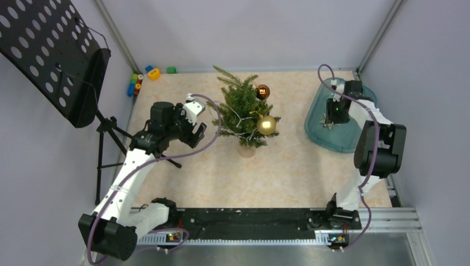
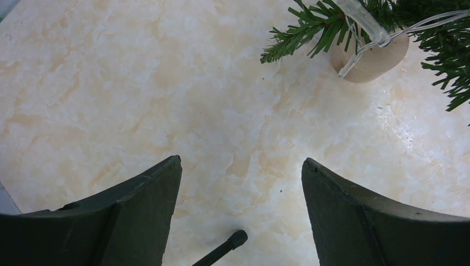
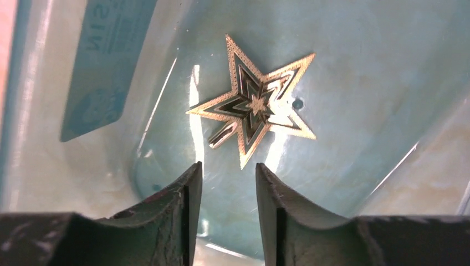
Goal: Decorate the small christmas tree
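Observation:
The small christmas tree (image 1: 242,108) stands mid-table on its pale wooden base (image 2: 372,58), carrying a gold ball (image 1: 266,125), a brown ball (image 1: 262,91) and a clear light string (image 2: 366,22). My left gripper (image 1: 197,130) hovers just left of the tree, jaws wide open over bare tabletop, holding nothing. My right gripper (image 3: 228,165) reaches into the teal bin (image 1: 318,119), its jaws part open and empty. A gold star ornament (image 3: 255,105) lies on the bin floor just beyond the fingertips, untouched.
A black perforated stand (image 1: 55,55) on a tripod rises at the left, one tripod foot (image 2: 235,240) showing under my left gripper. Small coloured blocks (image 1: 145,75) lie at the table's far left corner. Walls close the table in at the back, left and right.

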Controlling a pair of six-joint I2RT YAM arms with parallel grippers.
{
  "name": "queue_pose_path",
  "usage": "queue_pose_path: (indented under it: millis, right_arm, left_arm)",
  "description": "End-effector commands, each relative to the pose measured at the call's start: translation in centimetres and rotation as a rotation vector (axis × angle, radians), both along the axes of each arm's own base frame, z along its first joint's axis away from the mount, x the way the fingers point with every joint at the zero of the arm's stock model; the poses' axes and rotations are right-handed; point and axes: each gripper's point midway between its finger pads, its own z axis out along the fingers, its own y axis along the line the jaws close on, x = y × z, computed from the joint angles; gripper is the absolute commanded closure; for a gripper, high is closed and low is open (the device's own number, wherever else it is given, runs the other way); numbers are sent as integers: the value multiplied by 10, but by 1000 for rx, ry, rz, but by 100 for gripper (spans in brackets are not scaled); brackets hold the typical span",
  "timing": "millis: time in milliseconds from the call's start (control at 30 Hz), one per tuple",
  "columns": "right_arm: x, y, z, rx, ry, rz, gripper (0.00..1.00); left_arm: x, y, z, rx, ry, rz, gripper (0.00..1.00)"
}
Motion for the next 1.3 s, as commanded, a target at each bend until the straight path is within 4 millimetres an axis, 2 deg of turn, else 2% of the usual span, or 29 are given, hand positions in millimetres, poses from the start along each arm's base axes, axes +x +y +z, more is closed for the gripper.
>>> queue_pose_path:
  millis: [0,67,167,233,300,467,600,667,733,767,867,967,1033,1267]
  right_arm:
    - [11,19,54,150,-137,-241,57]
    - [4,26,49,192,-125,-299,56]
    - [-12,29,26,194,-52,-351,60]
    - [-21,24,12,146,6,-388,60]
    - [-24,17,7,111,28,-409,61]
    - [-11,0,23,38,-27,-447,57]
    - [-2,0,16,36,-9,-436,52]
    - [5,-2,12,34,5,-433,40]
    - [17,-3,11,62,-6,-432,29]
    - [24,-6,11,77,-16,-440,27]
    - [47,-16,13,75,-45,-471,27]
    - [66,-15,9,94,-46,-475,27]
    - [68,-12,2,80,-30,-455,22]
    - [59,-18,-15,-26,30,-422,21]
  left_arm:
    - [7,-6,19,-13,-56,-19,16]
    - [7,-8,18,-13,-52,-22,16]
    - [6,-9,18,-15,-45,-27,16]
    - [6,-9,18,-16,-42,-25,16]
    - [5,-9,18,-16,-38,-26,16]
    - [5,-10,17,-18,-21,-27,16]
    - [7,-8,13,-15,-5,-22,16]
    - [8,-5,9,-11,7,-14,16]
    - [9,-3,8,-9,17,-6,16]
    - [10,-1,7,-10,23,0,16]
    - [12,4,8,-16,34,16,16]
    - [13,10,9,-26,51,35,16]
    - [14,15,8,-33,58,48,16]
    - [17,26,10,-62,75,82,16]
